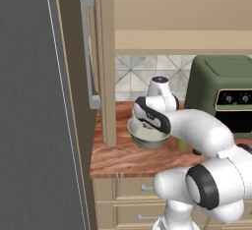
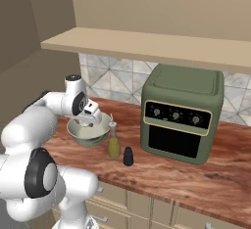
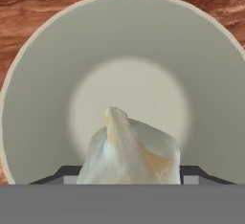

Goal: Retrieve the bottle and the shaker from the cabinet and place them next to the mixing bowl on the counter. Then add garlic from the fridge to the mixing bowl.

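Observation:
My gripper is shut on the garlic, a pale papery bulb held between the two dark fingertips. It hangs directly over the round grey-green mixing bowl, pointing straight down into it. In the right base view the gripper sits just above the bowl on the wooden counter. To the right of the bowl stand the bottle, filled with yellow-green oil, and the small dark shaker. In the left base view my arm covers part of the bowl.
A green countertop oven stands to the right of the bottle and shaker. A tall panel with a long grey handle rises left of the bowl, and a dark grey fridge door stands further left. A shelf runs above the counter.

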### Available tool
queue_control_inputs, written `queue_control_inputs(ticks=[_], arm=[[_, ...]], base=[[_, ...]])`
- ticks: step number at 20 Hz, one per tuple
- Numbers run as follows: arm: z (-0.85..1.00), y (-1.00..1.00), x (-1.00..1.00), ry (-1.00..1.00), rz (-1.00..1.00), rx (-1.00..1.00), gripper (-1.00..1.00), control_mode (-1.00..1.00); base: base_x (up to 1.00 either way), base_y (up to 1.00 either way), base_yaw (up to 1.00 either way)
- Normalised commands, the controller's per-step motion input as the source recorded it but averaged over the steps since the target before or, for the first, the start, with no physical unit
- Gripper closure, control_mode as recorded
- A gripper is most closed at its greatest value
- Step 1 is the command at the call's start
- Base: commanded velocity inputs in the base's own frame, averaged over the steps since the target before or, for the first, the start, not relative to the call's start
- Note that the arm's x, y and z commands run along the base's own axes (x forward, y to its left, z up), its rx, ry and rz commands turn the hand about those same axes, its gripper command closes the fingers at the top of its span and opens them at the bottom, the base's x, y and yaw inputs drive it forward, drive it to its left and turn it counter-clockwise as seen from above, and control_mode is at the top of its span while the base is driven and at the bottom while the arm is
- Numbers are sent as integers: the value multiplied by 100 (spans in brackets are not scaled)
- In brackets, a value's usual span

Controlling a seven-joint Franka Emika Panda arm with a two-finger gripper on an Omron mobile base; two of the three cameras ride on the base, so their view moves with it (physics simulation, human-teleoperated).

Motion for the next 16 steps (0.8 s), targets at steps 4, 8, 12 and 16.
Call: queue_control_inputs(ticks=[4, 8, 12, 16], arm=[[-52, 0, 6, 0, 0, 0, 100, -100], [-52, 0, 1, 0, 0, 0, 100, -100], [-17, 0, 2, 0, 0, 0, 100, -100], [-4, 0, 12, 0, 0, -1, 100, -100]], base=[[0, 0, 0], [0, 0, 0], [0, 0, 0], [0, 0, 0]])
